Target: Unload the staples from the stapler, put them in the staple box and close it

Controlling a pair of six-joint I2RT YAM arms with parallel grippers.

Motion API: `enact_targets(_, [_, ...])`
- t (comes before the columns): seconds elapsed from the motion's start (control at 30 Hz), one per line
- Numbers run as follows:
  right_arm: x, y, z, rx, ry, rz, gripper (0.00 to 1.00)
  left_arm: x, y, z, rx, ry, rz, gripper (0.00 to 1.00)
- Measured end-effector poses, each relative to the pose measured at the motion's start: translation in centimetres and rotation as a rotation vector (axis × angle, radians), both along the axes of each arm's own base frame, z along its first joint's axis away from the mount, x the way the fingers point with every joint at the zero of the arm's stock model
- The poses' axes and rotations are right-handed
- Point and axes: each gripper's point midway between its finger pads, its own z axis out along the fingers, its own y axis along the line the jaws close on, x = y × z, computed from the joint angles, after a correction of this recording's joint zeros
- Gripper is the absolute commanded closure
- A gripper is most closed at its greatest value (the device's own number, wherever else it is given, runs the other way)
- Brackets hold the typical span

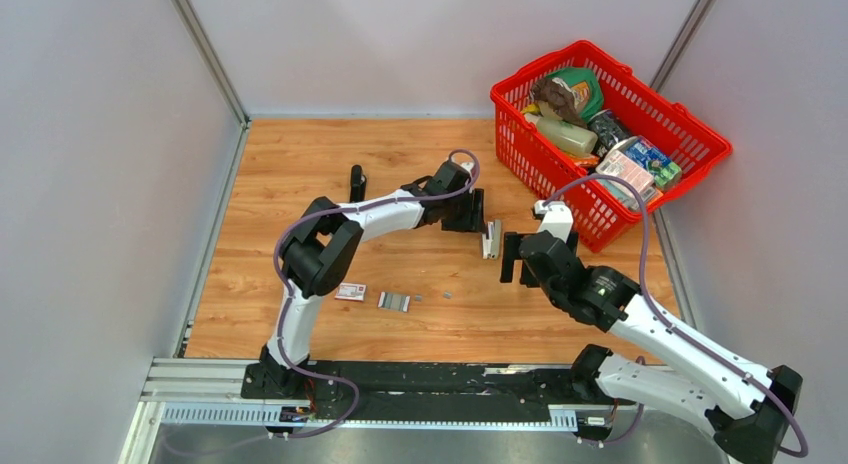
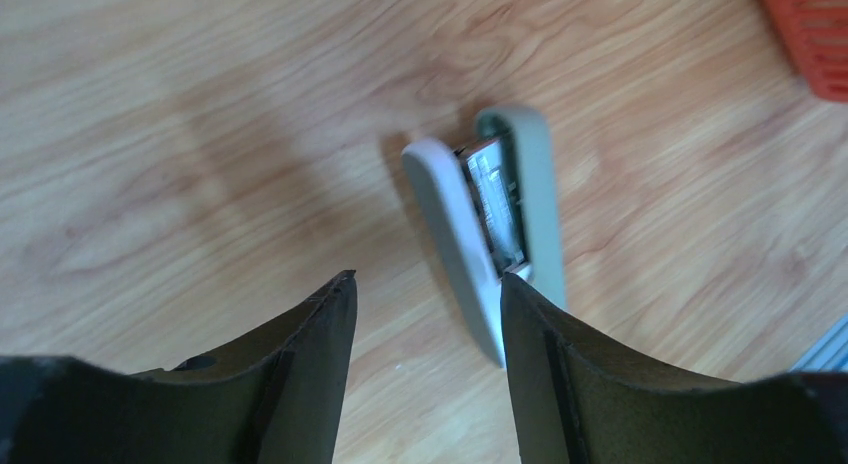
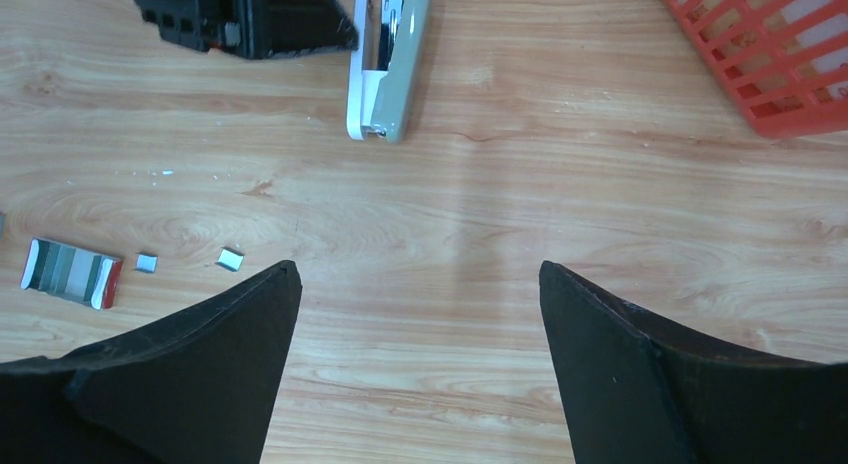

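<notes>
The small black stapler (image 1: 355,181) stands toward the back of the wooden floor, left of centre, away from both grippers. A pale grey oblong bar (image 1: 490,238) lies mid-table on its side, hinged open, with silvery metal inside (image 2: 497,199). My left gripper (image 1: 478,224) is open and empty (image 2: 428,279); its right fingertip (image 2: 515,284) is at the bar's near end. My right gripper (image 1: 513,256) is open and empty (image 3: 420,269), just right of the bar (image 3: 385,64). Silvery staples lie in a short strip (image 1: 393,301) (image 3: 70,272), with loose bits (image 3: 230,259) beside it.
A small white-and-red box (image 1: 350,291) lies left of the staple strip. A red basket (image 1: 700,134) full of groceries stands at the back right, its corner in the right wrist view (image 3: 770,74). Grey walls close in the table.
</notes>
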Motion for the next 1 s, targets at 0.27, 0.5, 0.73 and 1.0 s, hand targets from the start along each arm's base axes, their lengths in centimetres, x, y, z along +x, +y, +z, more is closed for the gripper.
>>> enact_targets(0.27, [-0.7,0.2,-0.3,0.034,0.005,0.028,0.07,1.1,-2.3,2.5,0.002,-0.061,0.020,0.33])
enact_targets(0.5, [-0.8,0.6,0.1,0.066,-0.004,0.045,0.07,1.2,-2.6,1.5,0.067,-0.065,0.038,0.36])
enact_targets(0.73, [-1.1,0.6,0.6,0.098,-0.019,0.057,0.07,1.0,-2.0,-0.9,0.160,-0.052,0.065,0.43])
enact_targets(1.0, [-1.5,0.6,0.2,0.106,-0.011,0.068,0.07,1.3,-1.9,-0.7,0.185,-0.080,0.083,0.67])
